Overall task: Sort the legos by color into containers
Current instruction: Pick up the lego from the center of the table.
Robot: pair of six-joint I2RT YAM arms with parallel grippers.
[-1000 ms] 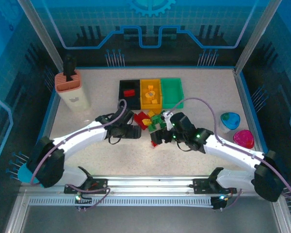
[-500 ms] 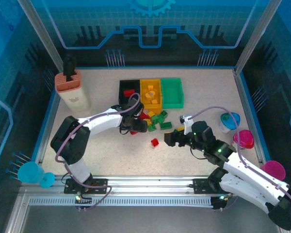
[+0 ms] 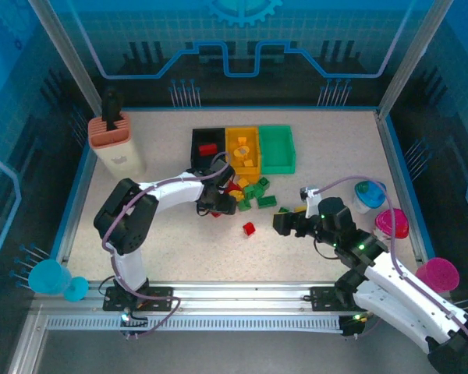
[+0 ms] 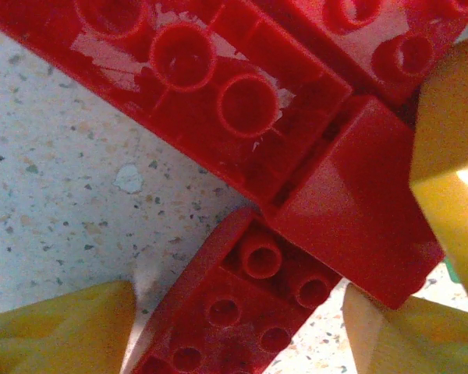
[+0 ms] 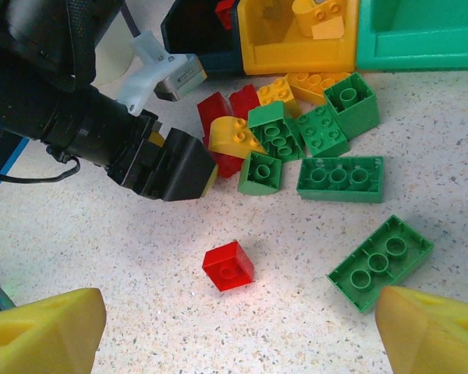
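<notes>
Right end effector retreated, agape, left end effector astride red legos, grip unclear, blue-rimmed speckled table

Top external view: table bright, evenly lit from above; surroundings dim, blue-tinted. Soft shadows under arms, no hard edges. Slight softness overall.

Left wrist view: extreme close-up. White glare patches on glossy red bricks; studs sharp. Left fingertips blurred at near edge, out of focus.

Right wrist view: bright, diffuse, mid-ground crisp. Faint shadow beside red cube. Right fingertips blurred at near corners. Left arm dark, underexposed.
</notes>
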